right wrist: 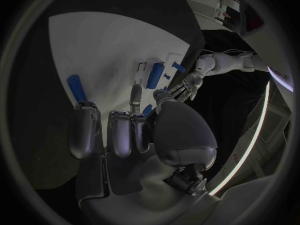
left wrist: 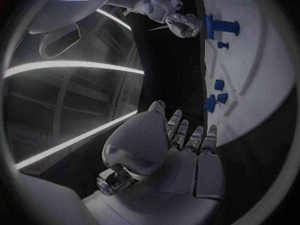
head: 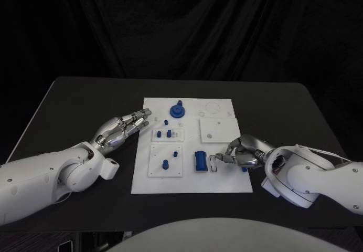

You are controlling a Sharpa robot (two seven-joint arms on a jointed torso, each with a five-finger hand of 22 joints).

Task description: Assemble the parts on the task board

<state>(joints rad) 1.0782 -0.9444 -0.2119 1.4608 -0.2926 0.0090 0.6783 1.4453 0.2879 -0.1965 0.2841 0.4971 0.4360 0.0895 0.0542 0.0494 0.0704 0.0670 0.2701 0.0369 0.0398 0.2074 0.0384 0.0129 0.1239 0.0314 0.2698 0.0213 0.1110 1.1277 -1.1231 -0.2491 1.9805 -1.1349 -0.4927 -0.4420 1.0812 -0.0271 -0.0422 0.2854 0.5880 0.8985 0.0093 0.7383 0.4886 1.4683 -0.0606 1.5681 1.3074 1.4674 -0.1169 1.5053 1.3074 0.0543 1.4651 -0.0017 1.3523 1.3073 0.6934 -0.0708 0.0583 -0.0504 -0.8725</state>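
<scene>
The white task board (head: 227,181) lies mid-table. On it are a blue gear-like part (head: 178,110) at the far end, small blue pieces (head: 170,134) in a raised block and two pegs (head: 170,159) in a nearer block. A blue cylinder (head: 200,161) lies beside them, and it also shows in my right wrist view (right wrist: 76,85). My right hand (head: 241,152) sits just right of the cylinder, fingers curled, with nothing pinched between thumb and finger. My left hand (head: 125,128) hovers at the board's left edge, fingers straight, holding nothing.
A white square block (head: 219,129) stands on the board's right half, with round recesses (head: 212,110) beyond it. Bare black table (head: 83,105) surrounds the board on all sides.
</scene>
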